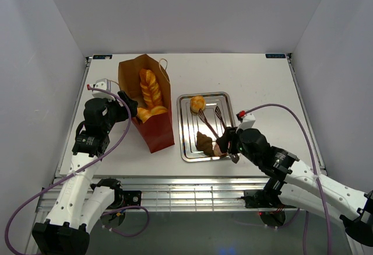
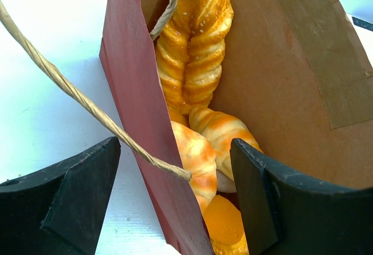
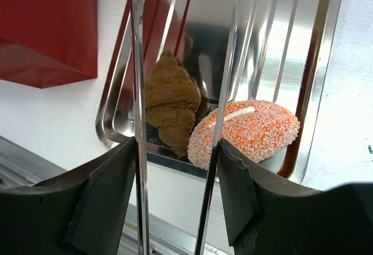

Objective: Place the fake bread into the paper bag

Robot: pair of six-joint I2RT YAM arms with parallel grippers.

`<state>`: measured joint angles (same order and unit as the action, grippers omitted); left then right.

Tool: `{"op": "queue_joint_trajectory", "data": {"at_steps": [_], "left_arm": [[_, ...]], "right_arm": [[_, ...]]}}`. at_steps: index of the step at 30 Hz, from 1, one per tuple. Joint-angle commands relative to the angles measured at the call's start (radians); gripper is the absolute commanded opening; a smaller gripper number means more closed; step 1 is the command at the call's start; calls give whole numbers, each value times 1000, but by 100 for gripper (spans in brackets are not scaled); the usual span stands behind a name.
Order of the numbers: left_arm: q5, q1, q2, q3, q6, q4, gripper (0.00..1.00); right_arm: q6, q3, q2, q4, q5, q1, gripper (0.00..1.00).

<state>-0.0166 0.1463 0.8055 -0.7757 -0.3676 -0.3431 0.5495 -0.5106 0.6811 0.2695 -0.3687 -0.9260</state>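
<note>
The red paper bag [image 1: 152,128] stands left of the tray with a braided loaf [image 1: 149,88] and other golden bread inside. My left gripper [image 1: 129,104] is open and straddles the bag's left wall [image 2: 134,91], one finger outside and one inside beside the croissants [image 2: 195,156]. On the tray lie a round roll [image 1: 197,102], a dark brown croissant [image 3: 172,106] and a pinkish-orange sprinkled bun [image 3: 250,129]. My right gripper [image 3: 178,191] is open around the metal tongs [image 3: 139,91]. The tongs' arms are spread and reach over the tray above the brown croissant.
The silver tray [image 1: 184,150] sits at the table's middle, right of the bag. A cord handle [image 2: 76,94] crosses in front of the left gripper. Grey walls close in the table on three sides, and a metal rail runs along its near edge.
</note>
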Motion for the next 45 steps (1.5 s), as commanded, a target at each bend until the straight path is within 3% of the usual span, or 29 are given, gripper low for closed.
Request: {"op": "queue_joint_trajectory", "data": {"at_steps": [1,14,27,41,45], "left_arm": [[-16,4,-20,10,-2,3,86],[-19,13,-20,10,-2,4,87],[-22,13,0,10,-1,4,87],[-32,13,12,9,-1,4,87],[-32,16,14,10,-2,4,86]], "right_arm": [[-26,-28,66,-93,-68,-4,62],[-175,-170,374,-242,-39,68,68],[-238,-276,610,-345,109,165,72],[-243,-244,706,-391,89,165,72],[-260,-252,712,-372,93,165,78]]}}
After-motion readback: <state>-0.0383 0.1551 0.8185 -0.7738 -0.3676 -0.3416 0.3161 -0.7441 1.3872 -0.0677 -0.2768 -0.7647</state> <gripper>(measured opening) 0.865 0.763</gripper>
